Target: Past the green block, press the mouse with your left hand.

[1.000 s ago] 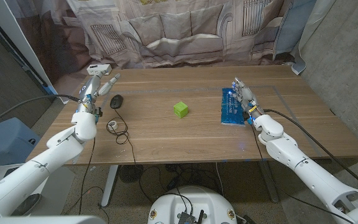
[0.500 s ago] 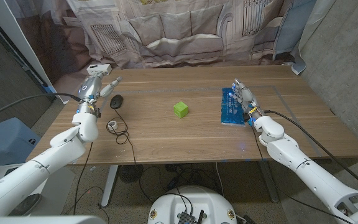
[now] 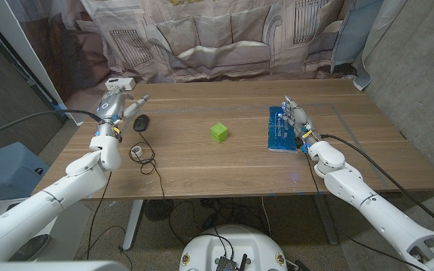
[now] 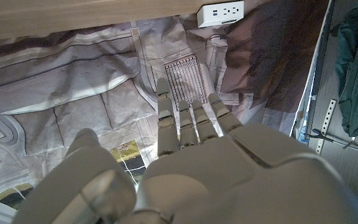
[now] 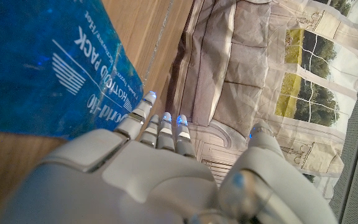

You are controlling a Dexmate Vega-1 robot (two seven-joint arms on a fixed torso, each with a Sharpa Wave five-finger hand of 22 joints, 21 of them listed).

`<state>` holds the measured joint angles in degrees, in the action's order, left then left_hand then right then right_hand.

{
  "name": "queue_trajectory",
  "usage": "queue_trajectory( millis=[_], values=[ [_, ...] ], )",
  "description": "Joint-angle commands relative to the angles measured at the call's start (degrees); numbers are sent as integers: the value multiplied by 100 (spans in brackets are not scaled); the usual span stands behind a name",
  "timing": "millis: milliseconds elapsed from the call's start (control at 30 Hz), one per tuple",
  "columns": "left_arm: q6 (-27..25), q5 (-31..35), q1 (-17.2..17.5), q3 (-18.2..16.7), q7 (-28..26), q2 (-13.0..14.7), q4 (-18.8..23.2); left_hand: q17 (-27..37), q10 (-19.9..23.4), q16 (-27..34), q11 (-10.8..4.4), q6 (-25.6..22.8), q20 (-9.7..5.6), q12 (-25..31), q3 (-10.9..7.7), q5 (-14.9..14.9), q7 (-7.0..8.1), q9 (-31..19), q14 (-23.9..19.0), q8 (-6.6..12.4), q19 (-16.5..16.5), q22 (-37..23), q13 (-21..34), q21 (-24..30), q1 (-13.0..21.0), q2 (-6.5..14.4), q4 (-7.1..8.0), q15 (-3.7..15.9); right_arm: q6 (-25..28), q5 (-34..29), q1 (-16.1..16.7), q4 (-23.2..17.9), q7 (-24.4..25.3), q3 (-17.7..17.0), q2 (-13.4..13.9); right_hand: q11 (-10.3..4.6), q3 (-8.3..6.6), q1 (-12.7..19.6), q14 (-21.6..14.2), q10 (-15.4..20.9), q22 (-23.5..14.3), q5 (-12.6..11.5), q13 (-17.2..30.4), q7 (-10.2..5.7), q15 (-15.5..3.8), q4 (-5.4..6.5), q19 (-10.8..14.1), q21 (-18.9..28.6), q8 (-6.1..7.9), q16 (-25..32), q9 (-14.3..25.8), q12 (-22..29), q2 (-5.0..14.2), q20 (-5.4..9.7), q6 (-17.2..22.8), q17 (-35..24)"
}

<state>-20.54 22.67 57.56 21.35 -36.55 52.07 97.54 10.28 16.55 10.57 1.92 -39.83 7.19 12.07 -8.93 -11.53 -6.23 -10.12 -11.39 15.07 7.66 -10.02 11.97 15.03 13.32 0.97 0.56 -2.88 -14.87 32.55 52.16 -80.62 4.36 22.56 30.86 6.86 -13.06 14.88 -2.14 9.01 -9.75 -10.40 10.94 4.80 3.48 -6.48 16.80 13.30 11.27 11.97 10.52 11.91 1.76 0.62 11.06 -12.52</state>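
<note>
- The wooden table (image 3: 202,169) carries everything here; the green block (image 3: 218,132) near its middle serves as the landmark for all that follows.
- The left hand (image 3: 119,106) is raised off the table, well to the left of the green block and a little beyond it, with its fingertips reaching toward the far side. In the left wrist view its fingers (image 4: 188,118) stretch out straight and close side by side, holding nothing. I judge that it hovers above and just left of the mouse and is not in contact with it.
- The right hand (image 3: 296,117) is well to the right of the green block, over the blue gel pack. In the right wrist view its fingers (image 5: 160,127) run out straight, lying close together, empty; whether they touch the pack I cannot tell.
- The blue gel pack (image 3: 280,129) lies flat on the table, well right of the green block and apart from it.
- The mouse (image 3: 141,122), black and small, sits on the table well left of the green block, about level with it or slightly farther back, with its cable (image 3: 146,154) looping toward the near edge.
- A white power strip (image 3: 119,82) sits at the far left of the table, beyond the mouse as seen from the green block.
- Progress, as I read it: the reach to the mouse's side of the green block looks nearly finished, but the press itself is not yet done. What remains is to bring the left hand down and slightly toward the green block until the fingertips land on the mouse's top.
</note>
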Motion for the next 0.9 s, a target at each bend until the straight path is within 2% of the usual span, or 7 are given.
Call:
queue_trajectory(
  millis=[33,600,900],
  values=[
    [-678,283,-159,294,288,113,115,25,-99,-39,-11,-104,53,-29,48,-32,19,-9,122,10,-86,-15,-2,-54,-106,-40,20,10,-3,-3,29,-19,63,-15,-18,8,5,9,-26,59,-7,-10,12,-1,20,-24,33,-11,8,13,13,-5,49,-11,40,-2],
    [-1274,617,-545,814,916,231,109,29,-385,-62,-37,-225,47,-85,173,-67,33,-10,448,-81,-294,-22,-16,-214,-256,-128,72,11,13,-40,85,-90,134,-25,13,23,12,4,-38,73,-8,-9,12,-4,24,-25,44,-32,9,17,13,-7,59,-12,59,1],
    [-1613,932,-705,1104,1219,282,150,29,-379,-28,-21,-260,28,-55,235,-85,233,-12,473,-132,-369,-28,-25,-270,-339,-162,106,95,47,-31,109,-138,129,-32,44,13,15,3,-43,81,-8,-8,13,-6,27,-28,50,-44,9,18,14,-7,63,-16,69,3]
  ],
)
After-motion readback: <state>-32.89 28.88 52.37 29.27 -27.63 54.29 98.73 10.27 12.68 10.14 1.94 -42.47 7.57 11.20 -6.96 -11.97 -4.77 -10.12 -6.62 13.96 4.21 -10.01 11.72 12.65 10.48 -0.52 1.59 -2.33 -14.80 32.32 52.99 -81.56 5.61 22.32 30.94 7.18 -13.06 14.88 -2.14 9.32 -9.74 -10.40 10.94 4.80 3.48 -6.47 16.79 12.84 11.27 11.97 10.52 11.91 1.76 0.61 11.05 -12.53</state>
